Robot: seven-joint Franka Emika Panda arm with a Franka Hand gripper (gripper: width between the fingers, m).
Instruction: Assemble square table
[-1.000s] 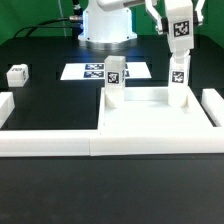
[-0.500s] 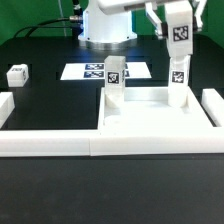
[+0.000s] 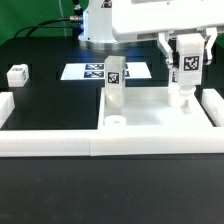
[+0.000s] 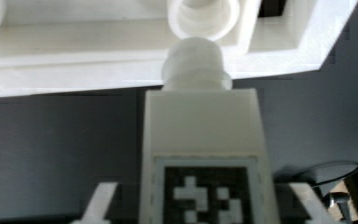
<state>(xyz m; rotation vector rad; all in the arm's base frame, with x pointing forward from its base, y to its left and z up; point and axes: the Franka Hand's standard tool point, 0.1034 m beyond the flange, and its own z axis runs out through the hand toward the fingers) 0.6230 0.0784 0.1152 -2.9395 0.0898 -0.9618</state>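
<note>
The square table's white slab (image 3: 150, 118) lies on the black table, right of centre in the exterior view. One tagged leg (image 3: 115, 76) stands upright in its far left corner, and an empty hole (image 3: 115, 118) shows at the near left corner. My gripper (image 3: 186, 52) is shut on another tagged leg (image 3: 186, 62) and holds it upright over the slab's right side. In the wrist view my gripper (image 4: 206, 205) has this leg (image 4: 202, 130) between its fingers, with the leg's rounded tip pointing at the slab (image 4: 87, 40). A third leg (image 3: 17, 73) lies loose at the far left.
The marker board (image 3: 88, 72) lies flat behind the slab, in front of the robot base. Long white border bars run along the front (image 3: 50, 142), the left (image 3: 5, 106) and the right (image 3: 212, 106) of the work area.
My gripper has come down and moved toward the exterior view's right with the leg. The leg that stood at the slab's far right is now partly hidden behind it.
</note>
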